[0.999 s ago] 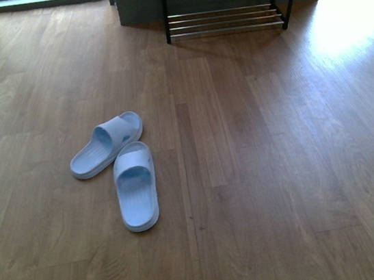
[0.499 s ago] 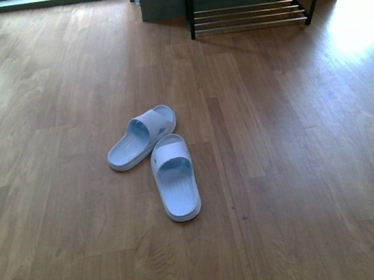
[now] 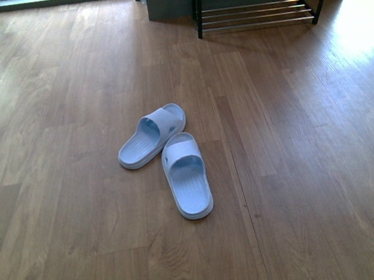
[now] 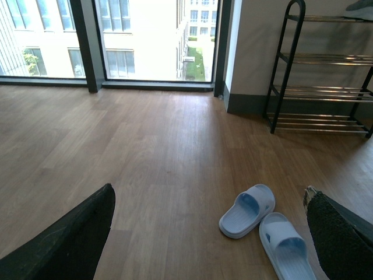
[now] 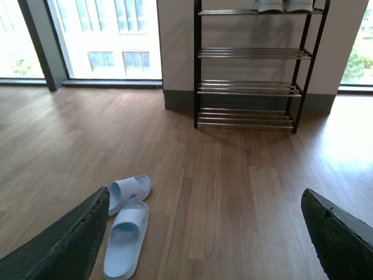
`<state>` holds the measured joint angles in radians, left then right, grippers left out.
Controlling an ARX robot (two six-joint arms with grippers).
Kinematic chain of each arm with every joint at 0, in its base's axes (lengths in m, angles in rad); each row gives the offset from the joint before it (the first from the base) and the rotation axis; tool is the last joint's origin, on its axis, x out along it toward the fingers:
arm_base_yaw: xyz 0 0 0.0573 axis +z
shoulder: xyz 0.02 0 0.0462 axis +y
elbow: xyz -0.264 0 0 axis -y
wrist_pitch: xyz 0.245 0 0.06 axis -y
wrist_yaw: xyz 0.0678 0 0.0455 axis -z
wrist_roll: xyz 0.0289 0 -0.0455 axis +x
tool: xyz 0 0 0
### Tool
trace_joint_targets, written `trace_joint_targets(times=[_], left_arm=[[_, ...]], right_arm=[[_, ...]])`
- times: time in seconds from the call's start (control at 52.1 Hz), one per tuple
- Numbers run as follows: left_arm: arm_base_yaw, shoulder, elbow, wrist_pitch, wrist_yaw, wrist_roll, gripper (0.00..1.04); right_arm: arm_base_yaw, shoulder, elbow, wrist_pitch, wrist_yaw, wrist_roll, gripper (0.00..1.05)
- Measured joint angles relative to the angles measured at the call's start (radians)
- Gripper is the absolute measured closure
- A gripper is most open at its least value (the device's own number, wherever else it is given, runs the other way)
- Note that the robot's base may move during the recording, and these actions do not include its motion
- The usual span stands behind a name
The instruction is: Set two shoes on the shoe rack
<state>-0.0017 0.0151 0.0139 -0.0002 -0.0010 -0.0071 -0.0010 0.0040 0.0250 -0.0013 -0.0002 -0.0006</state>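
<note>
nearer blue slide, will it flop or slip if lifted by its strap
The nearer slide looks moulded in one foam piece, so probably light and slightly bendy. Its strap arches up unsupported, likely stiff enough to pinch. Pushed, it would probably skid flat on the smooth wooden floor.

Wood-plank floor (image 3: 301, 166) w/ 2 pale-blue slides, well apart from shoe rack (image 3: 257, 17). Far slide (image 3: 152, 136) lies angled; near slide (image 3: 187, 176) touches it, farther from rack. Rack stands on floor by wall.

2 slides (image 3: 151, 138) (image 3: 188, 178). 1 rack (image 5: 197, 70), 4 tiers. 2 shoes (image 5: 269, 6) (image 5: 300, 6) on top tier, cropped.
</note>
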Motion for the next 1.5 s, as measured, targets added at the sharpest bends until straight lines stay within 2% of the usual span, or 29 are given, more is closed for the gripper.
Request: trace_joint_targets(times=[1.498], left_arm=[[0.000, 0.000, 0.000, 0.000, 0.002, 0.000, 0.09]], right_arm=[[0.000, 0.000, 0.000, 0.000, 0.001, 0.000, 0.09]])
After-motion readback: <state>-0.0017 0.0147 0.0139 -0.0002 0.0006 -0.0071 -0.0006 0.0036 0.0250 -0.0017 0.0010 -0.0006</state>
